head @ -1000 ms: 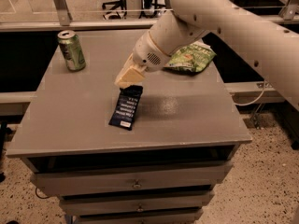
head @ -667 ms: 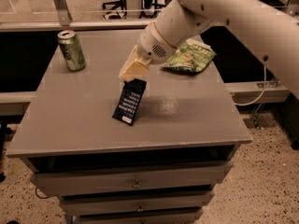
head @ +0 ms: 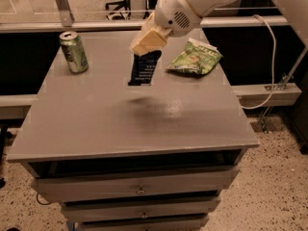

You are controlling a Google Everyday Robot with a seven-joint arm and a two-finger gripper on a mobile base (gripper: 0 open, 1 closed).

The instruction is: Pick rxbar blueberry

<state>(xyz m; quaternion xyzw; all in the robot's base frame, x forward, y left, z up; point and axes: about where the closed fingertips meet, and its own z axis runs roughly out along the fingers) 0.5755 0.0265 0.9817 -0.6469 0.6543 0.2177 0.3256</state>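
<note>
Near edge: the bench (head: 96,129) front carries drawers (head: 139,190) with small knobs. The near half of the top holds only a soft dark shadow (head: 139,101).

Centre, toward the far edge: the rxbar blueberry (head: 144,70) hangs long axis upright, dark navy wrapper facing out. Its top end is pinched in my gripper (head: 148,41), whose tan fingers are closed down to the wrapper's thickness. The shadow sits apart from the bar's lower end, so I judge the bar is off the surface.

Far left corner: a green soda can (head: 73,52), upright, well apart from the bar. Far right: a green chip bag (head: 195,59), lying flat, near the bar but not touching.

Risks:
- The grip is on one end only, so the slick wrapper may slide out under a fast move.
- The hanging end can swing; a sideways move to the right could clip the chip bag.
- Lowering again would drag the free end on the bench top.

Legibility: the pale text lines on the bar, the bag's print and the can's label cannot be read.
</note>
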